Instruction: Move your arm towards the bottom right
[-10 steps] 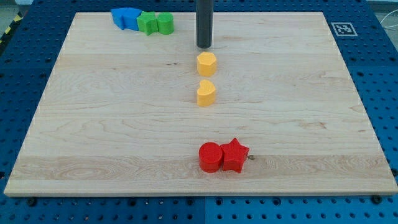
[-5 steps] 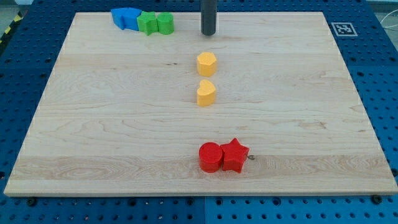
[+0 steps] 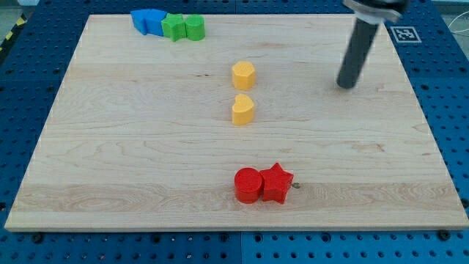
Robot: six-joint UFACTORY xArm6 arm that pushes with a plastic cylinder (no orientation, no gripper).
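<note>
Since the earlier frames our rod has swung from the top centre of the board, above the yellow blocks, to the upper right; none of the blocks has shifted. Now my tip rests on bare wood in the upper right part of the board, well to the right of the two yellow blocks and touching nothing. We carry no jaws, only the plain dark rod, which leans so that its upper end runs out of the frame's top right.

At centre, the upper yellow block sits just above the lower yellow block, the two apart by a small gap. Roughly level with the gap between them, far right, is where we see the tip. Lower centre holds the red cylinder with the red star touching its right side. Up in the top left we see a row along the board's edge: blue blocks, shapes hard to tell, then a green block and a green cylinder, all pressed close together. Top right, off the board's corner, lies a marker tag.
</note>
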